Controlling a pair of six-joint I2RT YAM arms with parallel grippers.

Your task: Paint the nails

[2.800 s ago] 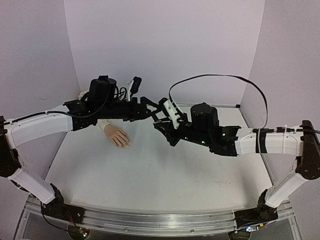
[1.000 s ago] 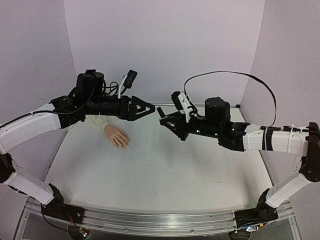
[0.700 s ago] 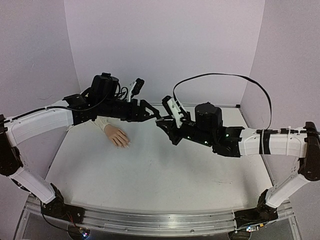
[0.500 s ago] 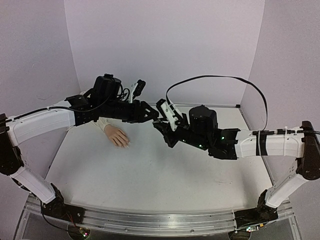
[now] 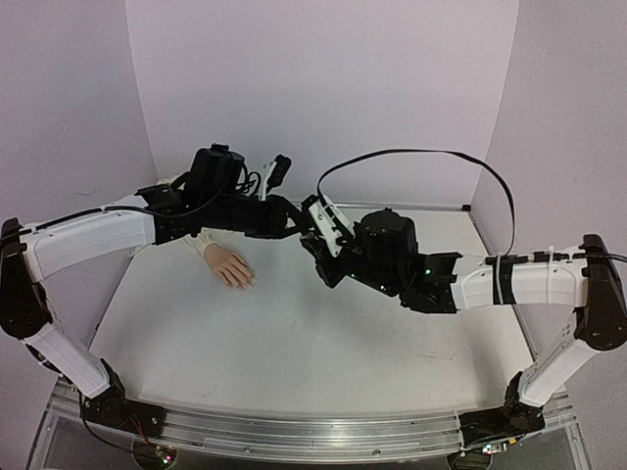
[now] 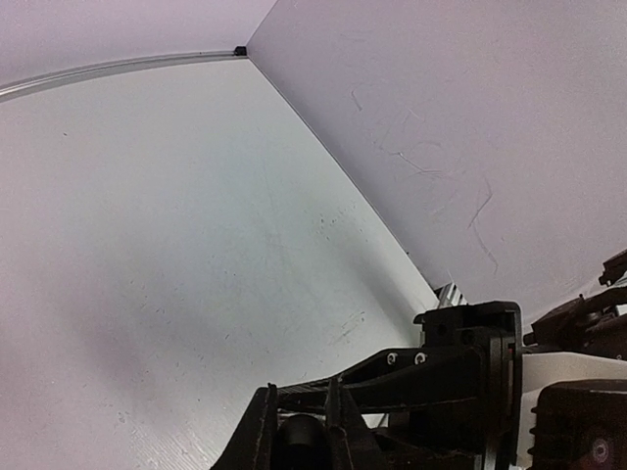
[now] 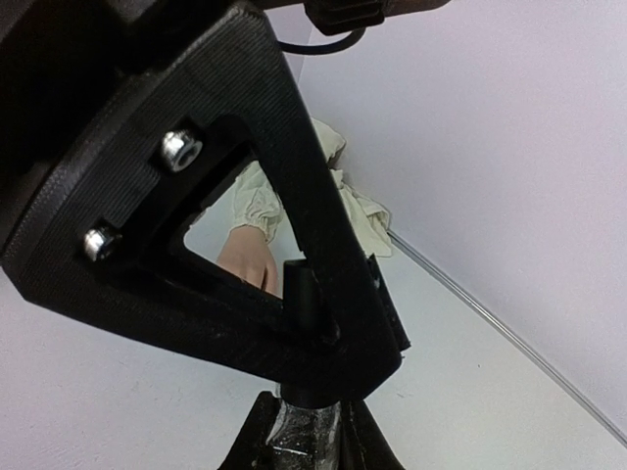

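A pinkish mannequin hand (image 5: 228,266) with a cream sleeve (image 5: 200,245) lies on the white table at the back left; the nails at its fingertips (image 5: 247,284) are too small to make out. Above the table's middle the two grippers meet. My right gripper (image 5: 319,257) is shut on the small polish bottle (image 7: 306,436), held upright. My left gripper (image 5: 306,227) is shut on the bottle's black cap (image 7: 302,286), which shows as a dark round top (image 6: 299,437) between its fingers. In the right wrist view the mannequin hand (image 7: 247,258) lies beyond the left gripper's frame.
White walls close off the table at the back (image 5: 323,98) and on both sides. A black cable (image 5: 421,155) arcs above the right arm. The metal rail (image 5: 294,431) with the arm bases runs along the near edge.
The two arms have come together over the table's middle. My left gripper, open a second ago, has shut on the cap. The right gripper has kept hold of the bottle.
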